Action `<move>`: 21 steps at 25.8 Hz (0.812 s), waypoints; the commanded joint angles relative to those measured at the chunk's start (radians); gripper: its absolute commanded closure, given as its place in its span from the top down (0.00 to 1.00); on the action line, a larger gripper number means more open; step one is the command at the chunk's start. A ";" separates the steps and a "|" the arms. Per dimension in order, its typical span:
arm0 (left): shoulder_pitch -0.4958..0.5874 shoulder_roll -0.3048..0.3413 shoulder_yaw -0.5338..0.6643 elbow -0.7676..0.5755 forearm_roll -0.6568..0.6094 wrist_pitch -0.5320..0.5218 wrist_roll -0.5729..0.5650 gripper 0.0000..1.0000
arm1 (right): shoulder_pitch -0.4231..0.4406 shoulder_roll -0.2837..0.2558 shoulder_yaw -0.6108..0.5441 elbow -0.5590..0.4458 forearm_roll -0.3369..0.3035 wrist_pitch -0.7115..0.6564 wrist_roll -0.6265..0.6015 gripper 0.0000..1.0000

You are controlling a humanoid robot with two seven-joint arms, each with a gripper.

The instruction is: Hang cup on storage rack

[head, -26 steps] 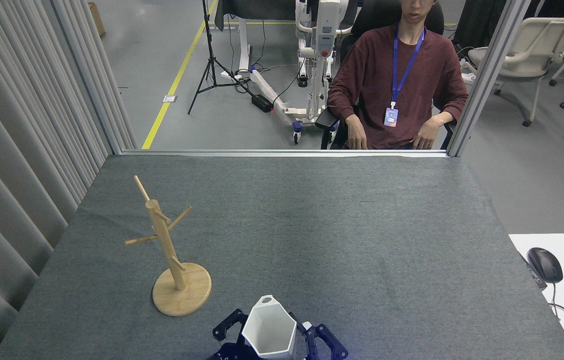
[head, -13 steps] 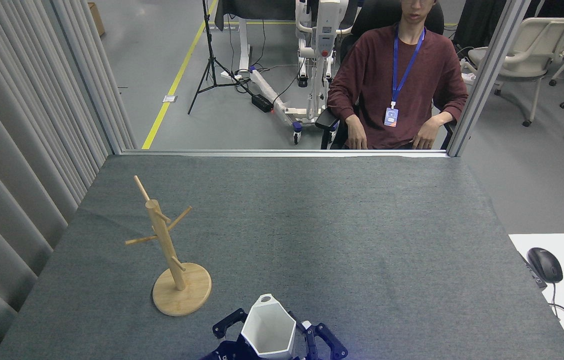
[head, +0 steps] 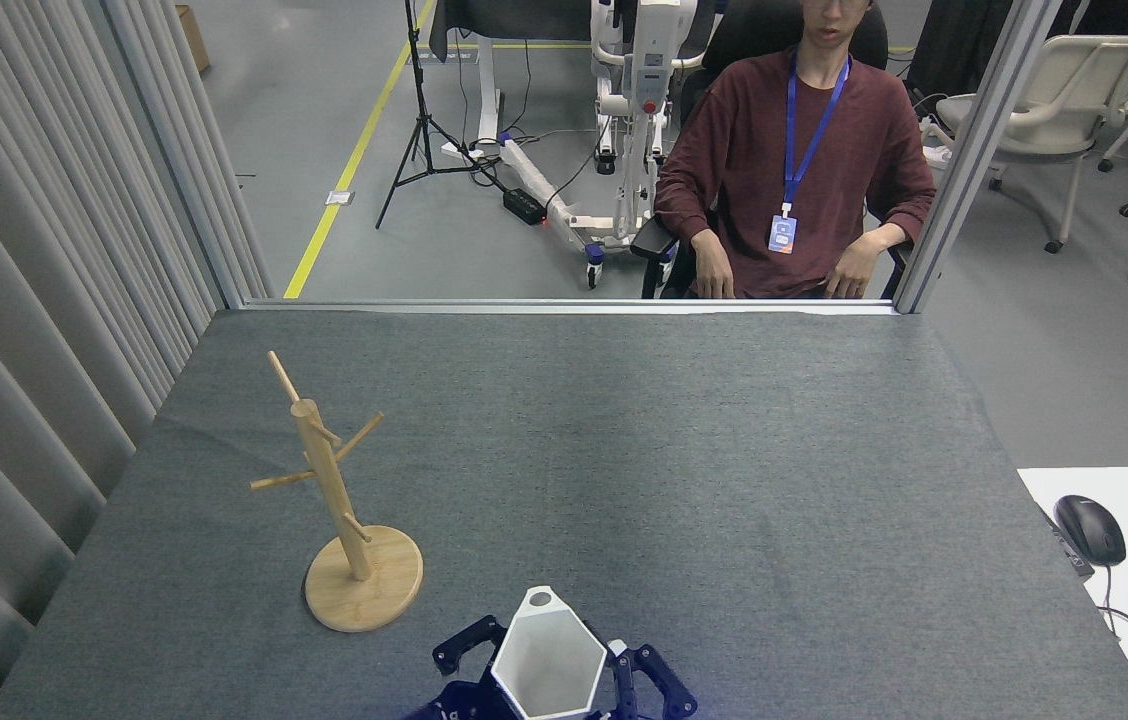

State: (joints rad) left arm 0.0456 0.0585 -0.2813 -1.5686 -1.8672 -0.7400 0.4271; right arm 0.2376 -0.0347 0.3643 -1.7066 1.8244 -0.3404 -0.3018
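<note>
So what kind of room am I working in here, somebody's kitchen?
Not a kitchen; it looks like a robotics lab or test cell. The grey felt-covered table sits inside an aluminium frame, with a tripod, a white robot base and yellow floor tape beyond.

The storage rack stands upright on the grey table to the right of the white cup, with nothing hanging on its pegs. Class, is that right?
Not quite. In the head view the storage rack stands to the left of the cup, not the right. It is upright on the table and its pegs are bare.
</note>
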 commanded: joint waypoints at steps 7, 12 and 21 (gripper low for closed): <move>0.003 0.000 0.002 -0.004 -0.001 0.002 0.013 0.39 | 0.000 0.001 -0.008 -0.004 -0.008 0.000 -0.063 0.98; 0.003 0.001 0.004 -0.004 -0.001 0.004 0.013 0.39 | 0.000 0.002 -0.008 -0.007 -0.013 0.000 -0.128 0.98; -0.003 0.001 0.008 0.019 -0.003 0.011 0.013 0.39 | -0.008 0.038 -0.011 -0.057 -0.040 -0.002 -0.224 0.98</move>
State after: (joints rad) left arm 0.0458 0.0608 -0.2740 -1.5594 -1.8687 -0.7329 0.4400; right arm 0.2357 -0.0209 0.3545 -1.7491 1.8013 -0.3426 -0.5071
